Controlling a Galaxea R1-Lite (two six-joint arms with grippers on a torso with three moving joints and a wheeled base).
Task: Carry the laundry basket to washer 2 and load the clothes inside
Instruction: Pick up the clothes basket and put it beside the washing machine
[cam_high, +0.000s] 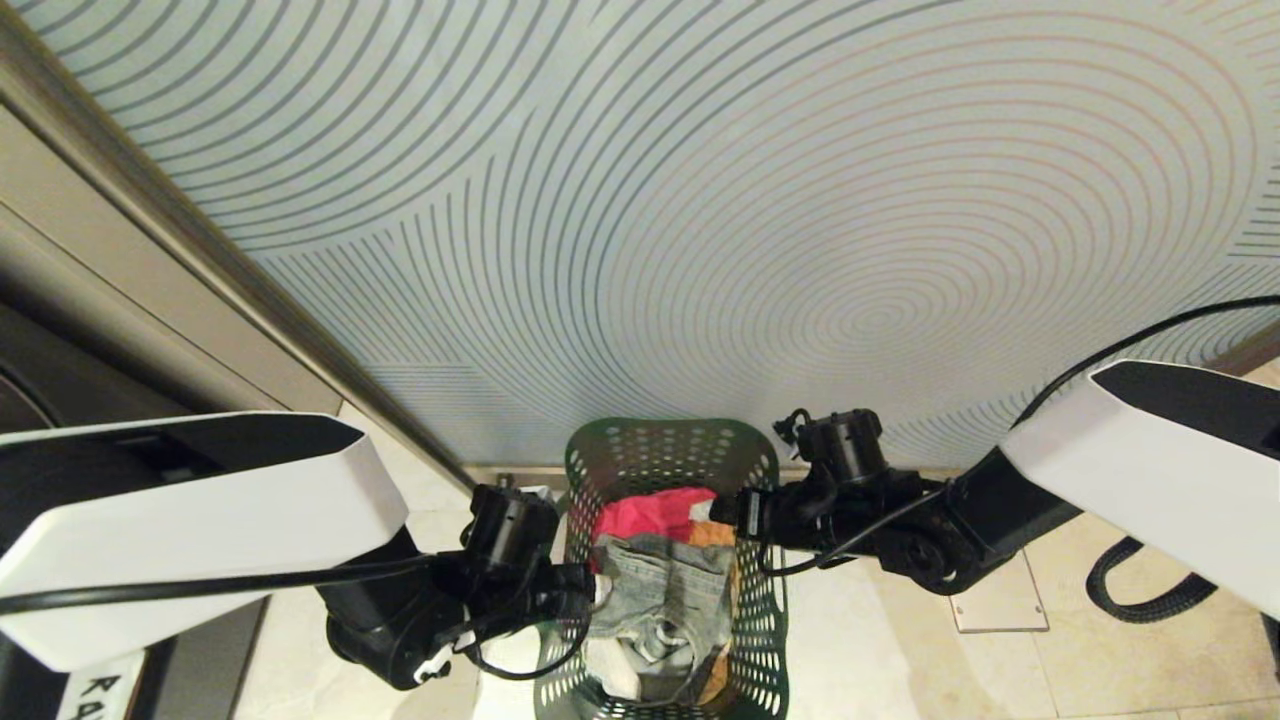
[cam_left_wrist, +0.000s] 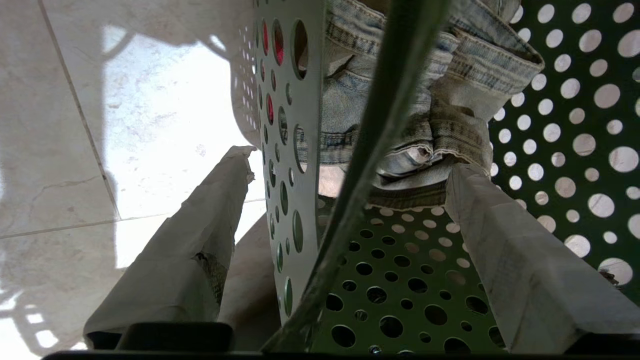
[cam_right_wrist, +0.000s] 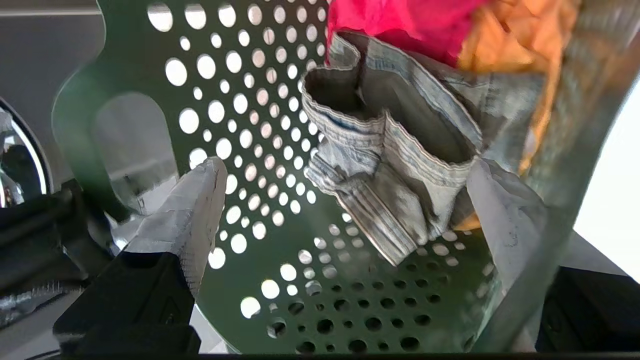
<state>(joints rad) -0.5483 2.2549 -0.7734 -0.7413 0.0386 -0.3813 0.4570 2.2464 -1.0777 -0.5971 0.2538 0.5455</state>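
Pale marble floor tiles and a swirl-patterned wall are seen behind the laundry basket. The left gripper is spread wide, one finger outside and one inside the basket's wall, straddling its rim. The right gripper is likewise spread across the opposite rim. The clothes are heaped between both grippers.
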